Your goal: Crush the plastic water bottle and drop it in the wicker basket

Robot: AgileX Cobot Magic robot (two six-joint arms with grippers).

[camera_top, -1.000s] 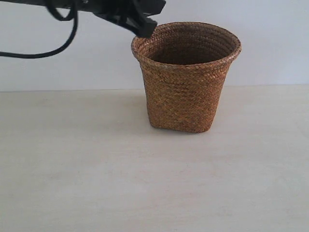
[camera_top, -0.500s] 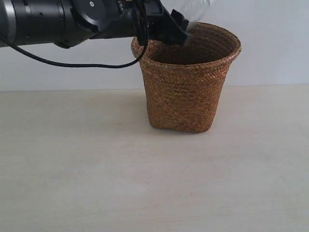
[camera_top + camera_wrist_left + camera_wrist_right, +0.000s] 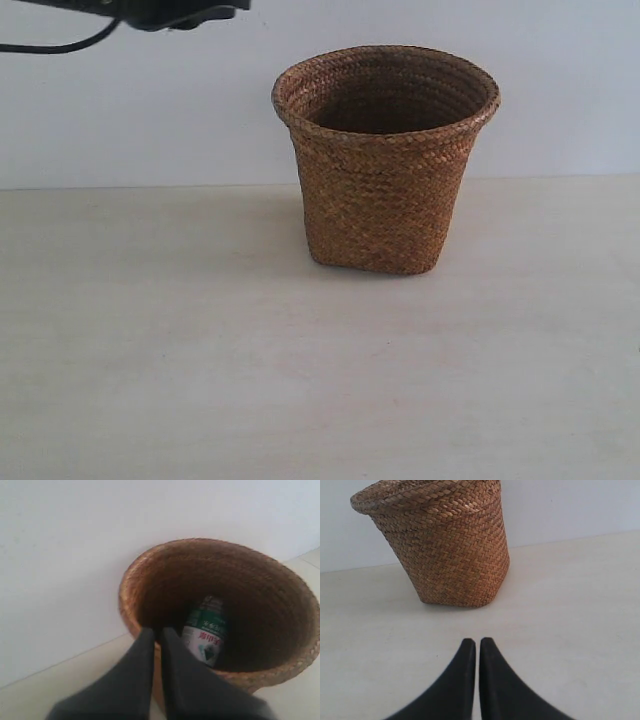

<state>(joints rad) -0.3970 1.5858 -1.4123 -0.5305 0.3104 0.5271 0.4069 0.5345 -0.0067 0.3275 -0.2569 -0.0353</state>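
Back off the wicker basket [image 3: 385, 160], my left fingers [image 3: 148, 639] — clenched empty, right fingers [image 3: 468, 649] too — plastic water bottle [image 3: 205, 637] inside.

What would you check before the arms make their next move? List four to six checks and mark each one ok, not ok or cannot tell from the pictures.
1. The plastic water bottle is inside the wicker basket: ok. The left wrist view shows it down in the basket.
2. The bottle is crushed: cannot tell. Only its labelled part shows in the dark interior.
3. The left gripper has let go: ok. It is shut and holds nothing, above the basket's rim.
4. The right gripper is clear: ok. It is shut, empty and apart from the basket.
5. The basket stands upright on the table: ok.
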